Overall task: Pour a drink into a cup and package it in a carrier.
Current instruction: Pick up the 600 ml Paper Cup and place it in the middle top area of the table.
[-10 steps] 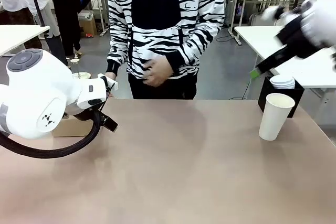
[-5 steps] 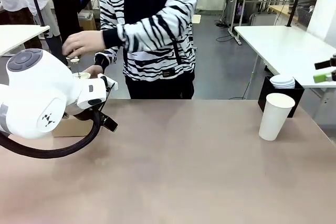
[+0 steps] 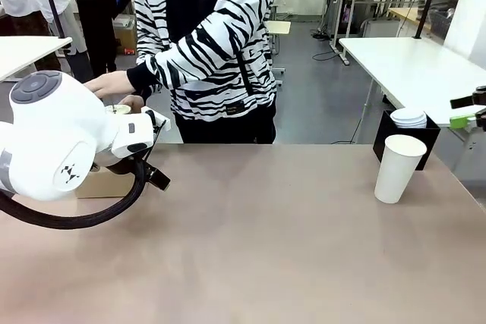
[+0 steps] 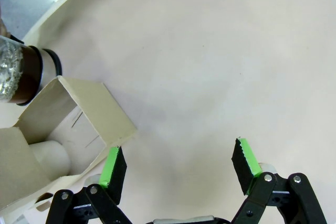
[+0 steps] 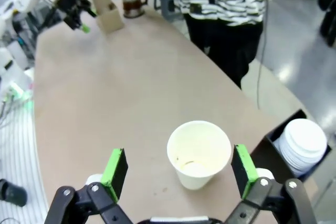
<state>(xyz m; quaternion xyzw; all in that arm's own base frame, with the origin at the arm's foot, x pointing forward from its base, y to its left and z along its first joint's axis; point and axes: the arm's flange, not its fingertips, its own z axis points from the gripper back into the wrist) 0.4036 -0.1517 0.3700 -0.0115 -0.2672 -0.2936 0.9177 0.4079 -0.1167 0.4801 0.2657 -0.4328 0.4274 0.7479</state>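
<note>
- The drink sat in its carafe far left of the cup, with the person's hand at the carafe.
- The carrier stood just beside the carafe, equally far left of the cup.
- The left gripper hung over there too, its jaws wide and empty, with one pad just beside the carrier's corner.
- The step looked like getting the drink across to the cup. The left gripper would do best to keep off the carrier and leave the person's hand room at the carafe.
- The cup stood upright and looked empty, with nothing touching it.
- The right gripper hovered above and right of the cup, spread wide and holding nothing.
- To steady the cup for pouring, it should come down with one finger on each side, centred on the cup. It should close gently on the lower wall so the thin paper neither buckles nor tips.
- The rim should stay clear of the fingers so the pour has open space.
</note>
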